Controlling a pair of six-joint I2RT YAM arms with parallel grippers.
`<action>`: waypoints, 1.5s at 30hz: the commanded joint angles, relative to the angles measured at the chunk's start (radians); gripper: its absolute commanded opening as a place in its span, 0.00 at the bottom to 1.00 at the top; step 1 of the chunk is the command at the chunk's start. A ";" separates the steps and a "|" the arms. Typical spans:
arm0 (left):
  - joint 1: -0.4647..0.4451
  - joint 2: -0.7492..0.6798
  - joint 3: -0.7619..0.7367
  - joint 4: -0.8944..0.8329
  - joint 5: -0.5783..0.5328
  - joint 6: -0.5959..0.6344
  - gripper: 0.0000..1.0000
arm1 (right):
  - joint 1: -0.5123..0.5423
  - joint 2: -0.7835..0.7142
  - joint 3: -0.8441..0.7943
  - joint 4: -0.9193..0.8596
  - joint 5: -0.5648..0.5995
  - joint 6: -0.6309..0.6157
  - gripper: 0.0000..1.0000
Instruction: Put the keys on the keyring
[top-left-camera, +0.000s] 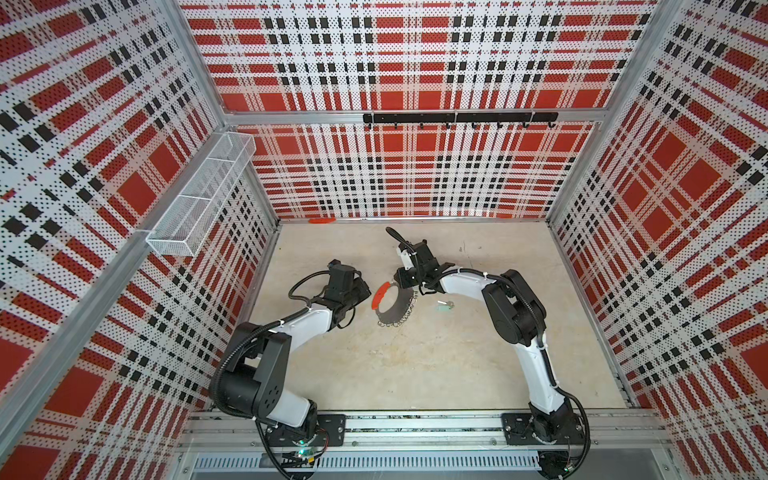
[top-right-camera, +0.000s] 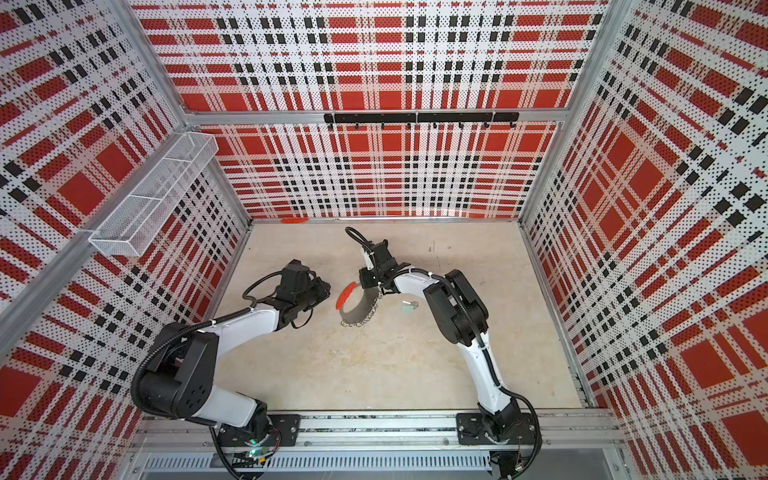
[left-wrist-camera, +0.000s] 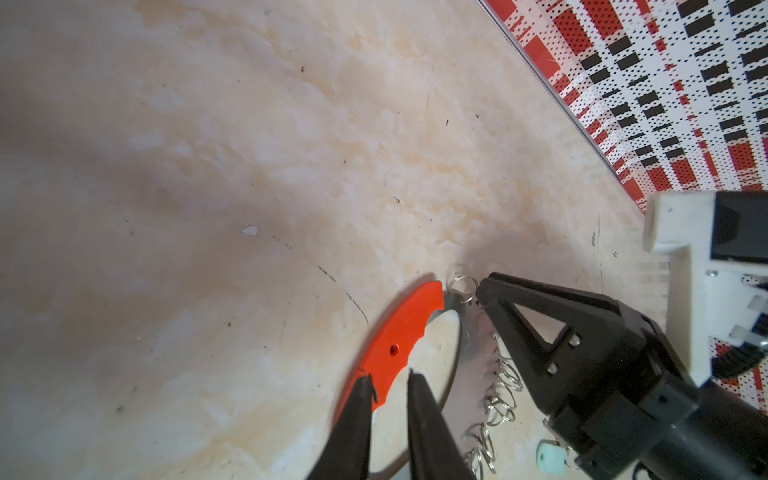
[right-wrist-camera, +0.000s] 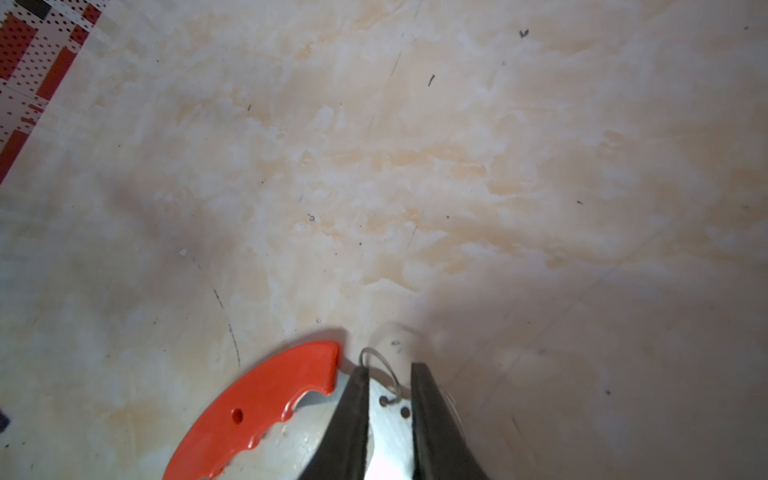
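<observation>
The keyring (top-left-camera: 395, 311) (top-right-camera: 360, 311) lies mid-table, a grey ring with an orange-red arc (left-wrist-camera: 399, 349) (right-wrist-camera: 266, 399) and silver wire clips (left-wrist-camera: 505, 386) along its rim. My left gripper (left-wrist-camera: 388, 380) (top-left-camera: 367, 293) has its tips narrowly apart at the arc's end, one finger (left-wrist-camera: 359, 399) over the orange and the other over the ring's hole. My right gripper (right-wrist-camera: 388, 370) (left-wrist-camera: 484, 291) stands over the grey band just past the arc's other end, with a narrow gap and one wire clip (right-wrist-camera: 380, 365) in it. The keys (top-left-camera: 444, 306) (top-right-camera: 409, 306), with a mint tag (left-wrist-camera: 550, 455), lie on the table right of the ring.
A small orange-red strip (top-left-camera: 322, 220) lies at the foot of the back wall. A white mesh basket (top-left-camera: 199, 199) hangs on the left wall and a black hook rail (top-left-camera: 459, 118) on the back wall. The arms' bases sit on the front rail (top-left-camera: 415, 428).
</observation>
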 joint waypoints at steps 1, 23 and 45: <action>0.003 0.018 0.029 0.029 0.021 0.006 0.20 | -0.013 -0.050 -0.016 0.008 0.034 -0.017 0.22; -0.004 0.024 0.034 0.041 0.039 0.009 0.20 | -0.083 -0.109 -0.054 -0.011 0.025 -0.053 0.30; -0.012 0.020 0.037 0.048 0.044 0.010 0.20 | -0.083 -0.079 -0.083 -0.013 -0.026 -0.049 0.22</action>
